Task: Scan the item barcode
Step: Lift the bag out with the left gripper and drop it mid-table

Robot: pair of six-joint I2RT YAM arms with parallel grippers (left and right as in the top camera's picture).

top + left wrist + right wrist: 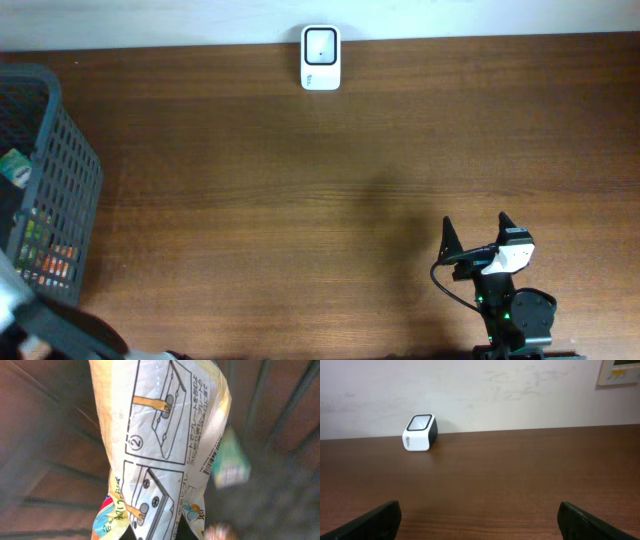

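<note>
Left jaws clamped on packet, right jaws wide, arm high over table

The packet is cropped top and bottom, its barcode unreadable.

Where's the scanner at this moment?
Overhead, the scanner stands at the far edge of the table, mid-width, well apart from the basket on the left.

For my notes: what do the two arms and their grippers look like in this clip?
The right gripper has two black, pointed fingers on a white block; a black cable loops beside it, and a green light glows on the black rounded joint below. The left arm is only a blurred white and dark-grey shape at the overhead view's corner.
</note>
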